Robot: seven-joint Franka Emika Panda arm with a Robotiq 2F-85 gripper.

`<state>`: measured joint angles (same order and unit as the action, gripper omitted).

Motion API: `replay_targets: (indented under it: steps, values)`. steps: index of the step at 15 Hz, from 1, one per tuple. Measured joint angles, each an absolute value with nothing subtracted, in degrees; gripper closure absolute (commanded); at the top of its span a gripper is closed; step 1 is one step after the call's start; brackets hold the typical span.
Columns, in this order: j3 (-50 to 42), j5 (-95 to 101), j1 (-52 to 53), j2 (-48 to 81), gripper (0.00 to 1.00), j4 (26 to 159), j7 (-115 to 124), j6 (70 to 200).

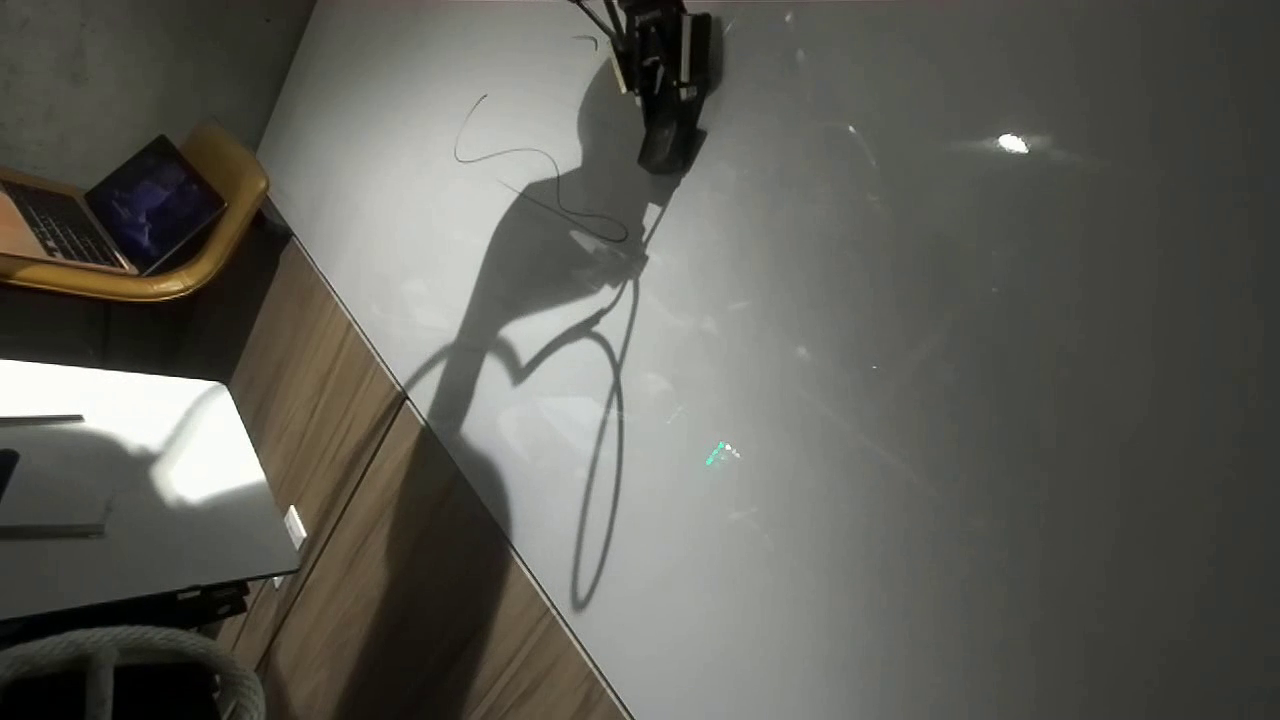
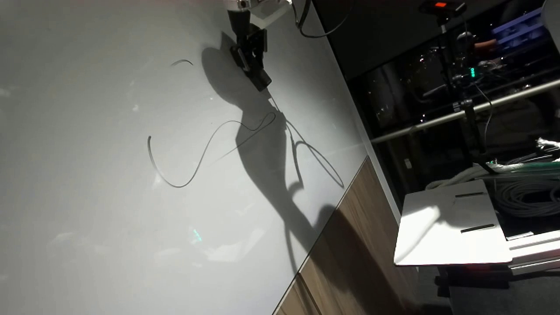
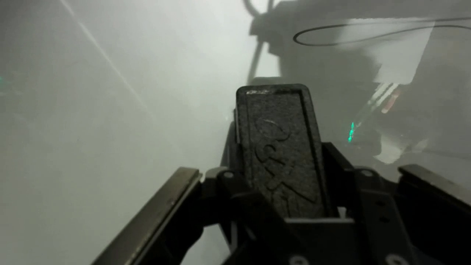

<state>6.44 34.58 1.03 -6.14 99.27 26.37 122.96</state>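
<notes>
My gripper (image 3: 283, 165) is shut on a dark grey rectangular block (image 3: 279, 129) with raised letters on its face, like a whiteboard eraser. The block sticks out beyond the fingers. In both exterior views the gripper (image 1: 655, 70) (image 2: 251, 52) is near the top, with the block (image 1: 668, 148) (image 2: 260, 80) pointing down. It is close over a glossy pale board (image 1: 850, 520); I cannot tell whether it touches. A thin dark wavy line (image 1: 510, 151) (image 2: 177, 187) with a loop is on the board beside the gripper. The loop (image 3: 323, 45) shows in the wrist view.
A wood-grain panel (image 1: 330, 400) borders the board. A yellow chair (image 1: 215, 190) with an open laptop (image 1: 155, 205) and a white tabletop (image 1: 150, 570) stand beyond. A metal rail (image 2: 507, 102) and coiled cables (image 2: 525, 197) are at the side. The arm's shadow falls across the board.
</notes>
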Motion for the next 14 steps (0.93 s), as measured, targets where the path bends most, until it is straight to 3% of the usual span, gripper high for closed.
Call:
replay_targets:
  steps: [14]
  values:
    - [12.8, 35.1, 12.2, 4.1, 0.71, 87.5, 31.6, 112.6]
